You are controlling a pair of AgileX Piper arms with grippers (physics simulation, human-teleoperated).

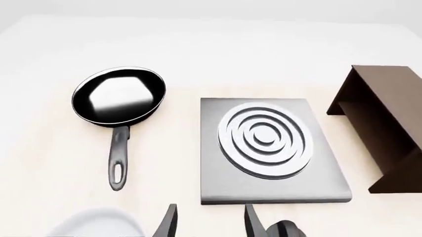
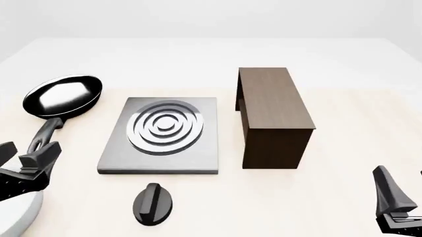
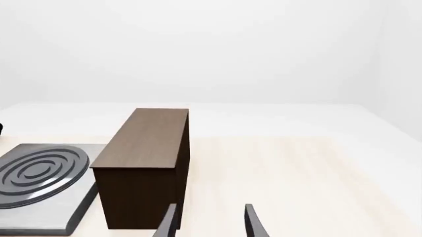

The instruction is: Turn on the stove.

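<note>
Just before the stove (image 2: 163, 136) lies its knob (image 2: 154, 203), untouched

You're looking across a pale, cream-coloured worktop (image 2: 343, 113), smooth and matte, with a whiter band along its far edge. Behind it there's a plain white wall (image 3: 211, 49), no windows or fittings showing on it. The light is soft and even, with only faint shadows on the worktop. In the right wrist view the wall seems to meet a second one at a faint corner far off to the side.
</note>
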